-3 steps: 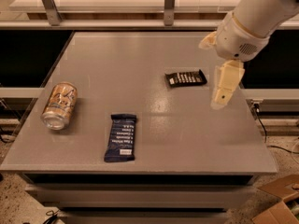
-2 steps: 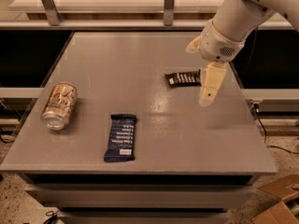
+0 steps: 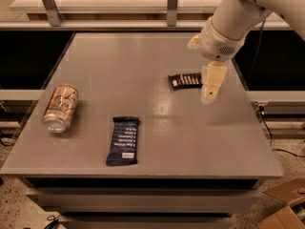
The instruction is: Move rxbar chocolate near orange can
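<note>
The rxbar chocolate (image 3: pixel 185 80) is a flat dark bar with white text, lying on the grey table (image 3: pixel 157 128) right of centre. The orange can (image 3: pixel 60 107) lies on its side near the table's left edge, its silver top facing the front. My gripper (image 3: pixel 209 90) hangs down from the cream arm just to the right of the bar's right end, close above the table and holding nothing I can see. The bar and the can are far apart, with most of the table's width between them.
A larger navy-blue wrapped bar (image 3: pixel 123 140) lies front of centre, between the can and the dark bar. A metal rail with posts (image 3: pixel 171 4) runs behind the table. A cardboard box (image 3: pixel 286 209) sits on the floor at the front right.
My gripper has moved left, closing in on the right end of the dark bar. The bar, the can and the navy bar have not moved.
</note>
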`<state>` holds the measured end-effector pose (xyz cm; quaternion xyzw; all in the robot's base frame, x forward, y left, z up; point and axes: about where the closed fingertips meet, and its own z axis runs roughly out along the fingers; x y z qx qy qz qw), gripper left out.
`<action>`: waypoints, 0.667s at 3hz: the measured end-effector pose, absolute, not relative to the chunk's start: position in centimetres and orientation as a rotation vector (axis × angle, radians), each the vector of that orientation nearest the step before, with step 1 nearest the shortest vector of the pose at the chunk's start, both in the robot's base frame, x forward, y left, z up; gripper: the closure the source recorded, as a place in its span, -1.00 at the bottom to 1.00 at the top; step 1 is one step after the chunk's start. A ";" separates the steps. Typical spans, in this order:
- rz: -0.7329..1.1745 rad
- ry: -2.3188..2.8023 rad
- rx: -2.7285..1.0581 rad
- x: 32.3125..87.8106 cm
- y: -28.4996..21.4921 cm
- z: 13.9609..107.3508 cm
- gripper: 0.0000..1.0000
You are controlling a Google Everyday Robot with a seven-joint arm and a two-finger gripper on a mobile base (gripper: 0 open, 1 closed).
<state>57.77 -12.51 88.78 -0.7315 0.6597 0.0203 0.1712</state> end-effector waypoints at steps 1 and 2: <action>-0.004 1.806 -2.160 60.1 -12.3 88.7 -1.00; -0.010 1.740 -2.261 61.9 -11.3 87.8 -1.00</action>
